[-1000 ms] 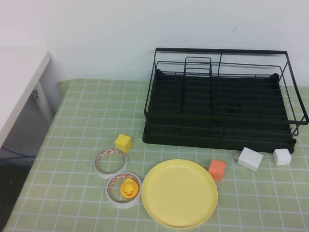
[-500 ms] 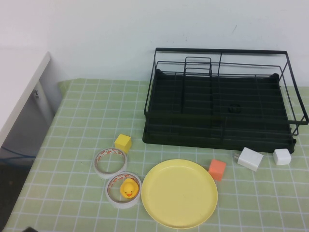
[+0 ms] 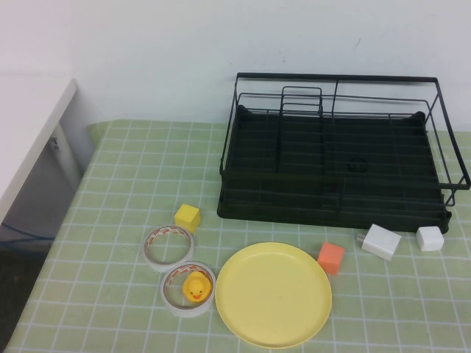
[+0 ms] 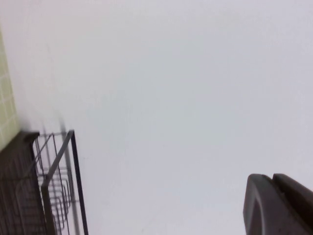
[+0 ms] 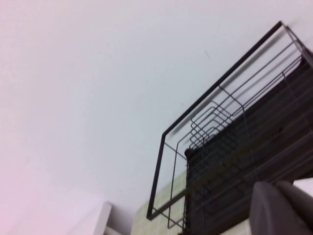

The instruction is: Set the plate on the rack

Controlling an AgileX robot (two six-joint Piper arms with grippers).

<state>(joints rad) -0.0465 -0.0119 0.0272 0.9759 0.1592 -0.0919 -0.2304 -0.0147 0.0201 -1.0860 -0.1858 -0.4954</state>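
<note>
Plate (image 3: 273,294) lay flat on the surface at 6 o'clock of the rack (image 3: 335,173), duck (image 3: 196,287) in a tape ring touching its 9 o'clock rim, orange cube (image 3: 331,258) at 2. Left hand (image 4: 279,205) and right hand (image 5: 283,208) were both closed, empty, raised and aimed at the wall. Risk: a flat rim gives little purchase, so a pinch could slip or shove the neighbours; only the high view showed the plate, only the wrist views the hands.

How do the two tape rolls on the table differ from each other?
The far tape roll is empty inside; the near tape roll holds a yellow duck. The far one lies beside the yellow cube; the near one lies next to the plate. Both are white rings lying flat.
</note>
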